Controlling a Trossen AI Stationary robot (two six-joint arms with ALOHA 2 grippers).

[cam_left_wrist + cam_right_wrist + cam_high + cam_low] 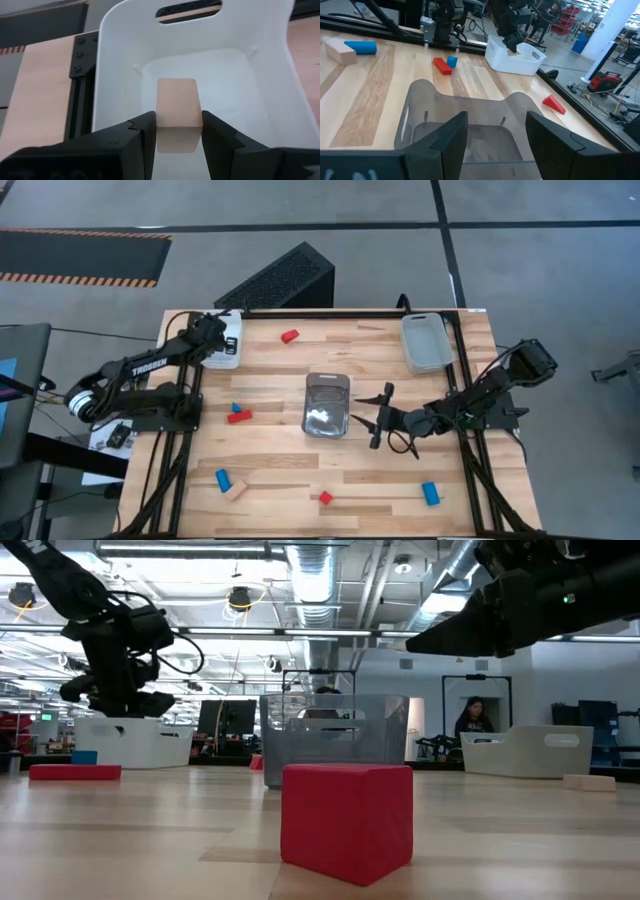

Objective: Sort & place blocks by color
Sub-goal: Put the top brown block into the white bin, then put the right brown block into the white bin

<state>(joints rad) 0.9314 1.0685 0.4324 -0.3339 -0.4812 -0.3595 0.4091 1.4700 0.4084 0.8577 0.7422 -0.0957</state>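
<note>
Left pincer [177, 132] grips a plain wood block [177, 115] between its two fingers, held above the inside of the white tray [120, 60] at the desk's far left corner. Jaws narrow, closed on the block's sides; block clear of the tray floor as far as can be told.

Right pincer [497, 137] stands wide and holds nothing, hovering at the near-right rim of the clear tray [327, 403] in mid-desk.

Blocks counted on the desk [280, 365] in the high view:
- red: three. One wedge [290, 336] near the far edge, one bar [239, 417] left of the clear tray, one cube [325, 498] near the front edge.
- blue: three. One small piece [237, 408] touching the red bar, one cylinder [222, 478] front left, one [430, 493] front right.
- plain wood: one [236, 491] just beside the blue cylinder, plus the held one.

Trays: three, with a grey tray [427, 342] at the far right corner.

Open room: broad bare strip between clear tray and front edge; far centre also free.
</note>
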